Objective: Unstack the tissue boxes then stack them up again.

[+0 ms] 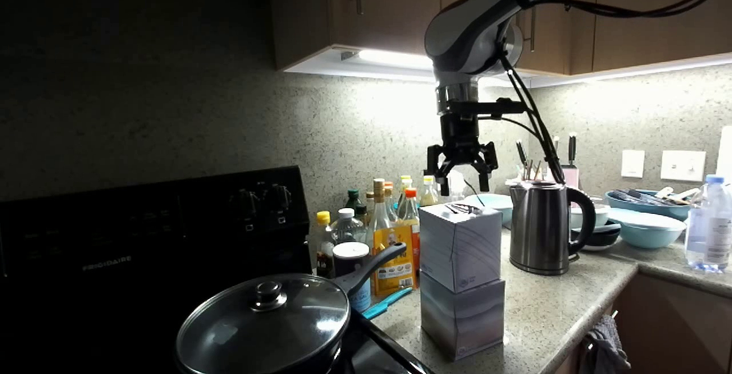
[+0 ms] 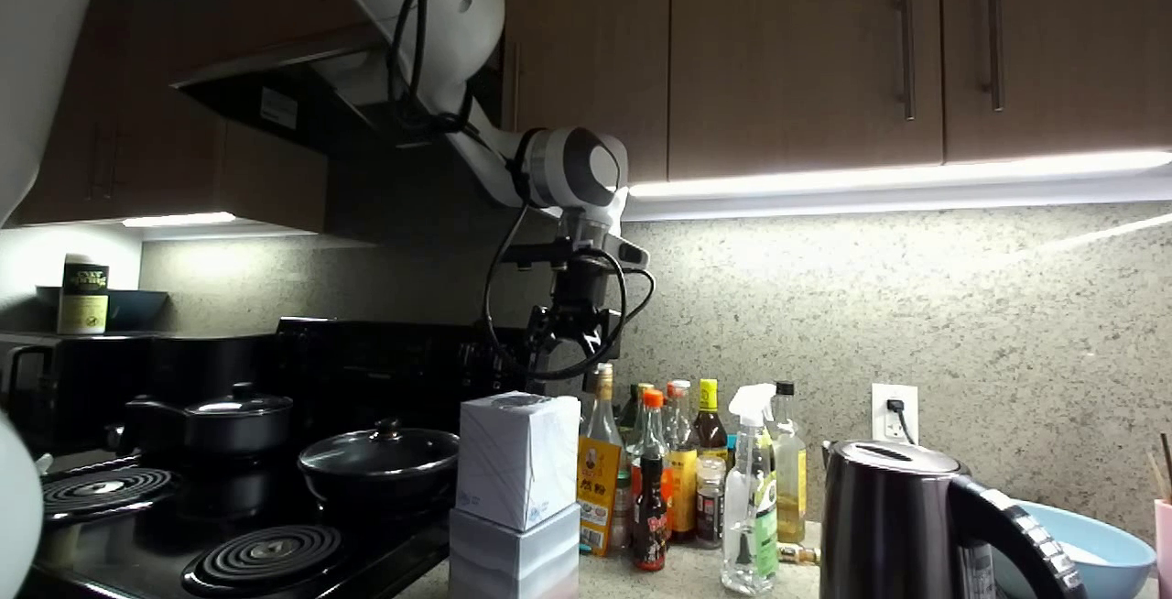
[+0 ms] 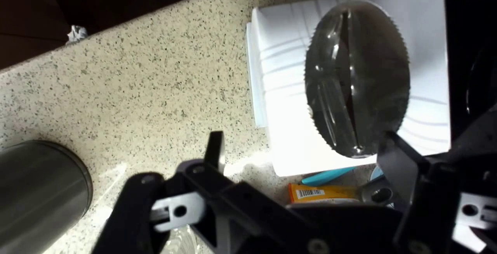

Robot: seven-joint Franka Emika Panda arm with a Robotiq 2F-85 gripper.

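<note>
Two pale grey-white tissue boxes stand stacked on the counter by the stove. The upper tissue box (image 1: 457, 248) sits slightly turned on the lower tissue box (image 1: 463, 319). Both also show in an exterior view, upper box (image 2: 517, 462) over lower box (image 2: 513, 551). In the wrist view the upper box's white top (image 3: 287, 133) has a dark oval opening with clear film, and only a thin edge of the lower box (image 3: 256, 91) shows. My gripper (image 1: 464, 184) is open and empty above the upper box, fingers pointing down. In the wrist view the fingers (image 3: 302, 145) are wide apart, not touching the box.
A steel kettle (image 1: 540, 231) stands beside the stack. Several bottles (image 2: 678, 452) and a spray bottle (image 2: 753, 498) stand behind it. A lidded pan (image 1: 269, 322) on the stove has its handle (image 1: 372, 265) toward the boxes. A teal knife (image 1: 389, 303) lies near. Cabinets (image 2: 806, 59) hang above.
</note>
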